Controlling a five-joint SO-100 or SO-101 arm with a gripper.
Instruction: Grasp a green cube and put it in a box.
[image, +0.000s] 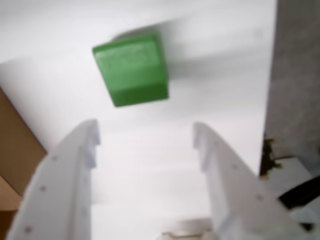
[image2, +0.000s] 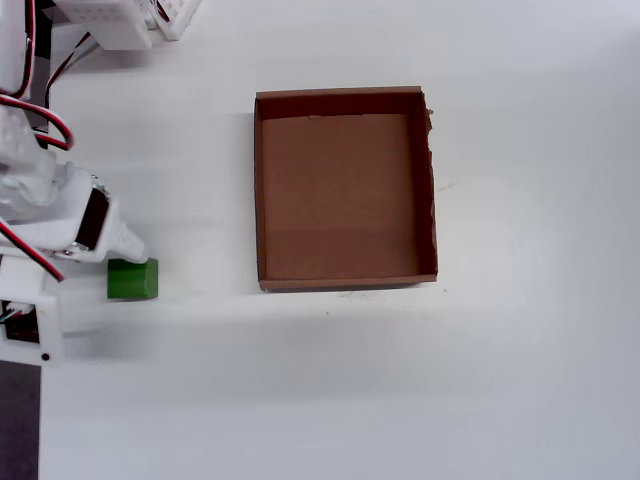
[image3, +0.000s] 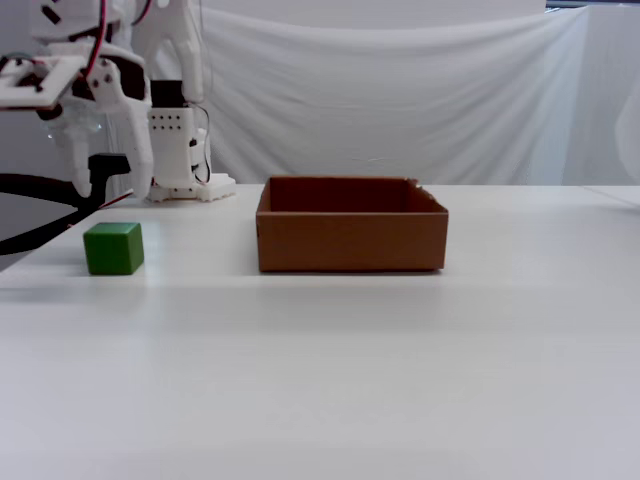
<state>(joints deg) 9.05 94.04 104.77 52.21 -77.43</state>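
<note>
Overhead view shows us the green cube (image2: 132, 279) resting on the white counter (image2: 400, 400), well left of the brown cardboard box (image2: 261, 190), outside it. In the wrist view we see the claw (image: 145, 135) spread wide, empty, its two white fingers (image: 80, 150) short of the cube, not touching.

The green cube (image3: 113, 248) looks like matt plastic, plain-faced; the box (image3: 350, 240) is brown cardboard, dull, ragged along one edge; the gripper (image: 145, 145) fingers are white plastic, smooth; the table (image3: 400, 380) is white, faintly sheened; the backdrop (image3: 400, 100) is creased white cloth.
</note>
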